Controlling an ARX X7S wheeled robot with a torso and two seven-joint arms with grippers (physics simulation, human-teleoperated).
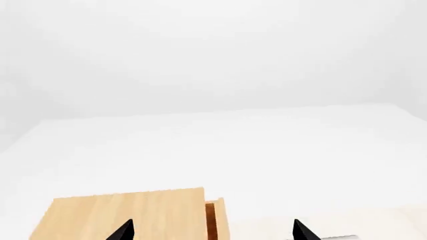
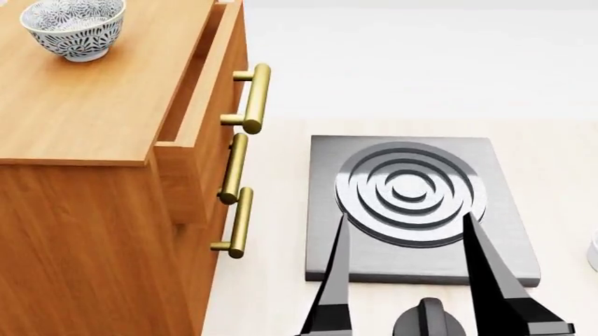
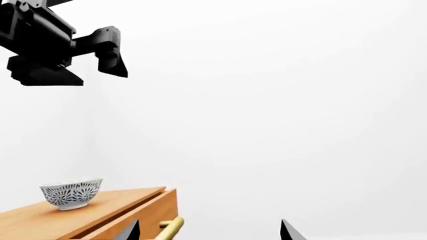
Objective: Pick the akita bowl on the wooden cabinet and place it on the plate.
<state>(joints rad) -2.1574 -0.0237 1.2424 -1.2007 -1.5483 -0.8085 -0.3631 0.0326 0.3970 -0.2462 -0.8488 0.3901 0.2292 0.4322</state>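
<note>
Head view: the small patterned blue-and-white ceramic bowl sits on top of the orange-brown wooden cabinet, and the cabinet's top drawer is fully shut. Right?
Not quite. The patterned bowl does sit on top of the wooden cabinet, but the top drawer is pulled partly open, not shut. The head view shows it jutting past the cabinet's front.

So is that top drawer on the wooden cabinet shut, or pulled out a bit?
Pulled out a bit. In the head view the top drawer juts past the wooden cabinet top, with a dark gap behind its front.

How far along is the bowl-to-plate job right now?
Nothing looks done yet: the akita bowl sits untouched on the wooden cabinet. One gripper hangs open over the stove plate, holding nothing. Grasping, lifting and placing all remain; no plate is clearly visible.
</note>
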